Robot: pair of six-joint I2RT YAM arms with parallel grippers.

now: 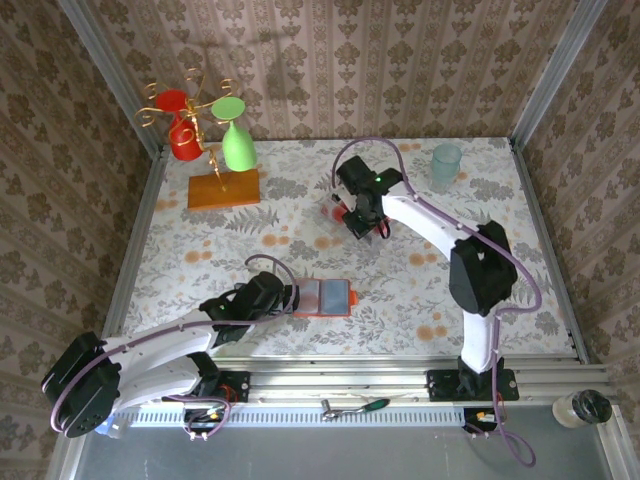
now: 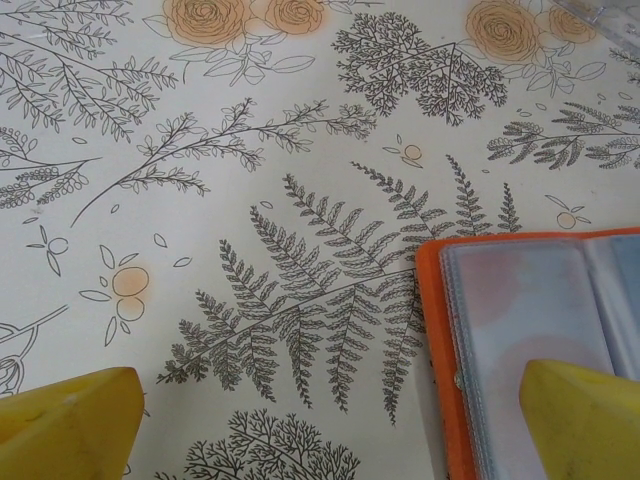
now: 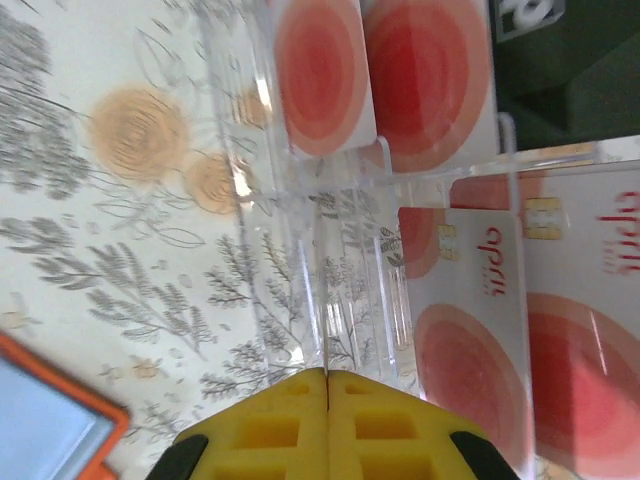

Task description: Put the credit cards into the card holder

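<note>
Several credit cards [image 3: 465, 350] stand in a clear rack [image 3: 300, 250] at twelve o'clock from the open card holder [image 1: 325, 297], the right gripper [image 3: 328, 385] clenched just beside them, seemingly holding a card edge-on, the left gripper [image 2: 325, 375] spread wide over the holder's nine o'clock edge.

White bench [image 1: 400, 300] printed with grey ferns and orange roses; orange card holder [image 1: 324, 297] lined grey-blue; pale credit cards [image 3: 470, 330] with red concentric rings; yellow on left pincer [image 2: 330, 410] and right pincer [image 3: 328, 380]; brown damask walls [image 1: 400, 60]
</note>
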